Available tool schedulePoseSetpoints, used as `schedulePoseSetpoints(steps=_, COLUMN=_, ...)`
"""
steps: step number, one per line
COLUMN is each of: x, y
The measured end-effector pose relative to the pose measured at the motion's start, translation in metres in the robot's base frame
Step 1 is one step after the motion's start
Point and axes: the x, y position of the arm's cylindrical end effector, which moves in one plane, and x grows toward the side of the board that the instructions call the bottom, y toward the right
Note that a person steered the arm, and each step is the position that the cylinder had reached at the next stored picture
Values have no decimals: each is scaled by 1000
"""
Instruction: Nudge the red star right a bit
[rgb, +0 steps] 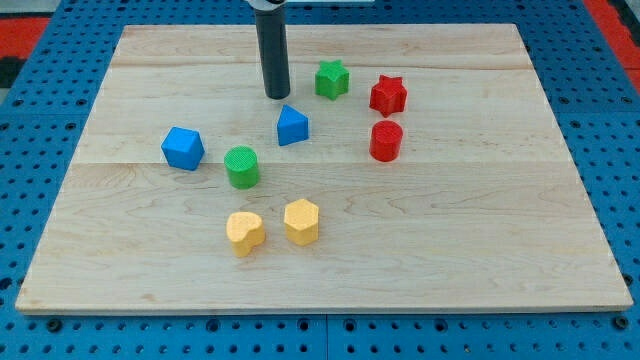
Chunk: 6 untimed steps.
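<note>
We see the red star (388, 95) lying in the upper right of the frame, just above the red cylinder (386, 141) and a little to the right of the green star (332, 79). My tip (277, 96) rests on the wooden board (480, 230) in the upper middle of the frame, left of the green star and just above the blue triangular block (292, 125); it touches no block. There are no fingers here, only a bare rod, so nothing is grasped or released. We judge the nudge not yet begun: the tip stands well apart from the red star, with the green star between them. What remains, as we read it, is to bring the tip round to the red star's left side, clear of the green star, and then push rightward a short way.
</note>
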Motion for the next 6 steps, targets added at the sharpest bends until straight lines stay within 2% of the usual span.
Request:
schedulePoseSetpoints(steps=1, x=11, y=17)
schedulePoseSetpoints(steps=3, x=15, y=98)
schedulePoseSetpoints(steps=6, x=15, y=155)
